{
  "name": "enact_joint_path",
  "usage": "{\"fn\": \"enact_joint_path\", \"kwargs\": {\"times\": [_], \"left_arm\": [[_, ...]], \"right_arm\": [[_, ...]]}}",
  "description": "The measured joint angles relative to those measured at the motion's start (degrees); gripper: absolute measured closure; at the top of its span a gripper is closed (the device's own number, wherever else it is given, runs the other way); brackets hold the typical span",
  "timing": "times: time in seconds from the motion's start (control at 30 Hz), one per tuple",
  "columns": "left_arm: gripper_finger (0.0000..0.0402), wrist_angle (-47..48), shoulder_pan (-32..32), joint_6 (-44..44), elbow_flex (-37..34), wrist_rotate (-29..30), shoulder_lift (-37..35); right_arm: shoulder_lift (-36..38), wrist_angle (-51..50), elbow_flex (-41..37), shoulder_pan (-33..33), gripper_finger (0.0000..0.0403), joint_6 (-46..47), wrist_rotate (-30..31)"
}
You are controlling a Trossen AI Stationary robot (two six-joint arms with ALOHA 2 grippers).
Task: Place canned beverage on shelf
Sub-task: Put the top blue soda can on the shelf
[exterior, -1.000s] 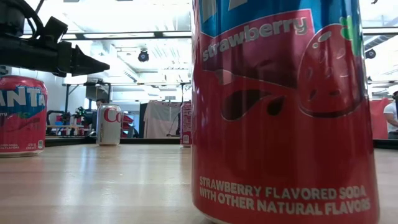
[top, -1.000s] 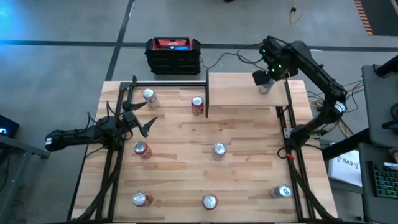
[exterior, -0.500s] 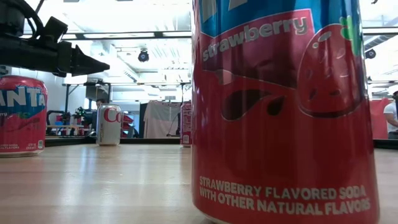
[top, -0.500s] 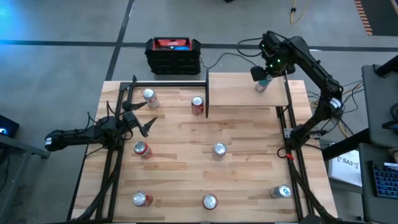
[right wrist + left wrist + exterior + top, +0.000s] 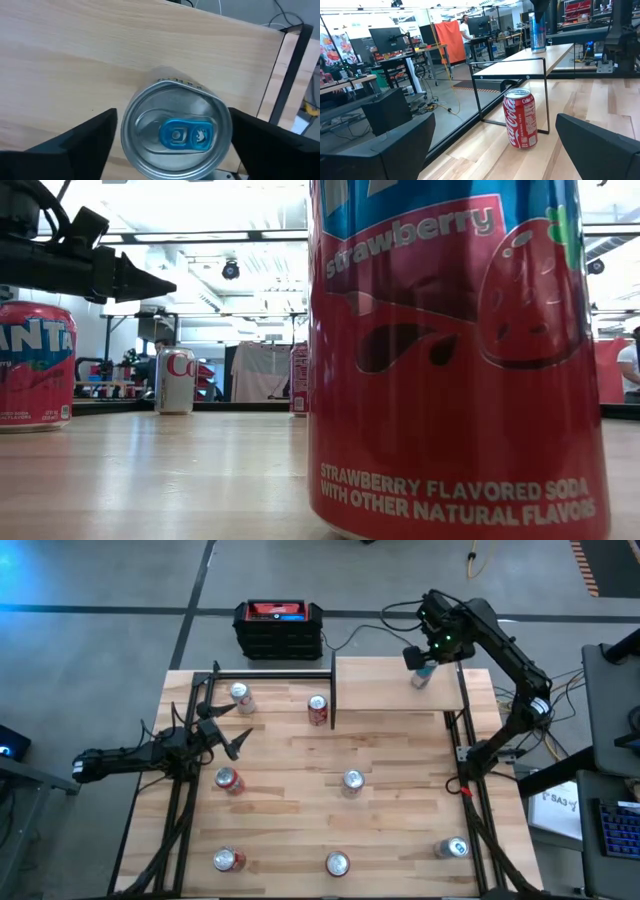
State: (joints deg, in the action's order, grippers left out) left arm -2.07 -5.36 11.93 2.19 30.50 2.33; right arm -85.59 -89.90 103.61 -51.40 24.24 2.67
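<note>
1. While my right jaws [image 5: 170,135] stand apart on either side of the can [image 5: 176,131], it rests upright on the shelf [image 5: 385,685], directly between and below the two fingers [image 5: 82,137], with almost no gap to either one.
2. Judging from that, the placing looks done and only the retreat remains, so the risk lies in how I leave.
3. If I lift off at a slant, or swing sideways before rising, one finger could clip the rim and tip the can over.
4. A tipped can would roll, and the shelf edge with its black post [image 5: 290,70] sits just beyond one finger, so it could drop to the counter [image 5: 390,790] below.
5. A straight rise, keeping the gap even on both sides, seems the safest exit.
6. My right arm [image 5: 500,645] reaches out long over the far part of the shelf, wrist bent so the jaws point straight down onto the can top.
7. My left jaws [image 5: 222,730] wait wide apart and empty, held low and level over the counter, facing a red cola can [image 5: 521,118] that stands ahead of them near the shelf's black frame [image 5: 512,80].
</note>
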Motion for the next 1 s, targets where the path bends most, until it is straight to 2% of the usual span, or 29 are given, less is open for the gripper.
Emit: {"fn": "enact_joint_path", "kwargs": {"times": [0.13, 0.4, 0.6, 0.7, 0.77, 0.9, 1.0], "left_arm": [[0.0003, 0.0, 0.0, 0.0, 0.0, 0.0, 0.0], [0.0003, 0.0, 0.0, 0.0, 0.0, 0.0, 0.0], [0.0003, 0.0, 0.0, 0.0, 0.0, 0.0, 0.0], [0.0003, 0.0, 0.0, 0.0, 0.0, 0.0, 0.0], [0.0003, 0.0, 0.0, 0.0, 0.0, 0.0, 0.0], [0.0003, 0.0, 0.0, 0.0, 0.0, 0.0, 0.0], [0.0003, 0.0, 0.0, 0.0, 0.0, 0.0, 0.0]], "right_arm": [[1.8, 0.0, -2.9, 1.8, 0.0007, 5.0, -0.7], [12.1, -0.1, -14.0, 7.6, 0.0003, 24.0, -2.5], [21.3, 0.6, -23.3, 14.1, 0.0003, 32.1, -7.1], [23.4, 5.1, -28.0, 17.8, 0.0003, 37.0, -7.2], [23.7, 9.4, -31.2, 19.8, 0.0003, 37.6, -7.1], [22.8, 17.9, -36.0, 21.6, 0.0003, 30.9, -7.2], [20.9, 17.9, -37.4, 21.5, 0.0003, 26.2, -7.0]]}}
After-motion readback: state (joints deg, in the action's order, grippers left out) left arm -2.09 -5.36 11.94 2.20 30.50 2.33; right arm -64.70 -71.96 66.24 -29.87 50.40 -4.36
